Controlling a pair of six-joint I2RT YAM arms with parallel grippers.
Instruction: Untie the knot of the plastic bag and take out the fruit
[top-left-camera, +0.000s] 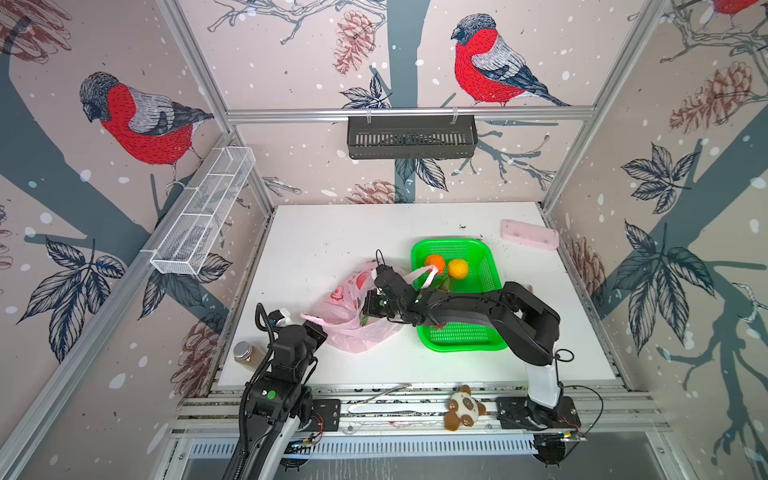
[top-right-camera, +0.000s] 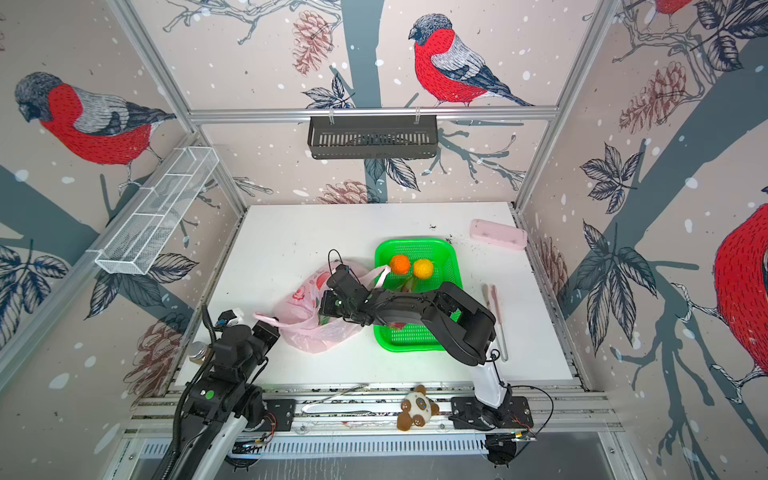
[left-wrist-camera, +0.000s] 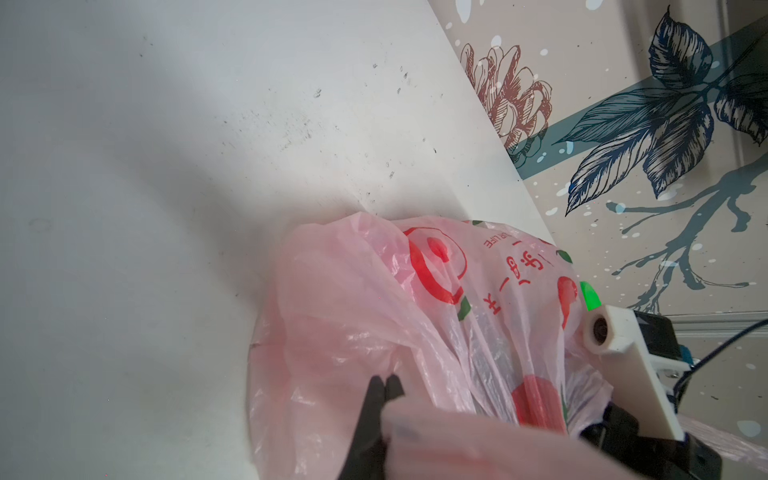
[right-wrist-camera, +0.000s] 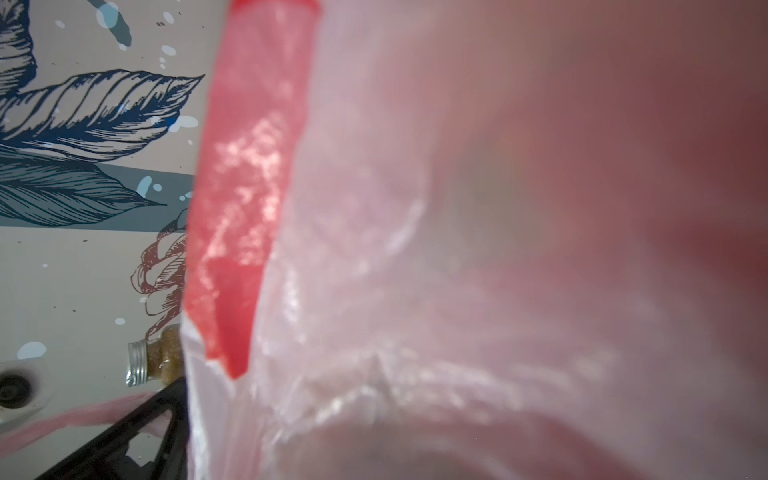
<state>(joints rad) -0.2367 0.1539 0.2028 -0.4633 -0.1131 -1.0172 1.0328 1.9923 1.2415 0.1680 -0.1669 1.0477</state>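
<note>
Pink bag (top-left-camera: 353, 320) on counter (top-left-camera: 316, 232), just left of green basket (top-left-camera: 453, 241) holding two oranges (top-left-camera: 434, 262). Left fingers (left-wrist-camera: 372, 403) pinching bag's near-left handle (top-left-camera: 309, 318). Right fingers (right-wrist-camera: 95, 451) spread apart at bag mouth, mostly hidden by plastic.

A translucent pink plastic bag (top-left-camera: 353, 328), printed with red fruit and green leaves, lies on a white table (top-left-camera: 332, 232); at its two o'clock, a bright green basket (top-left-camera: 457, 242) holds a deep-orange citrus (top-left-camera: 434, 262) and a yellow-orange citrus (top-left-camera: 458, 268); the walls (top-left-camera: 291, 166) show red-breasted grey birds.
</note>
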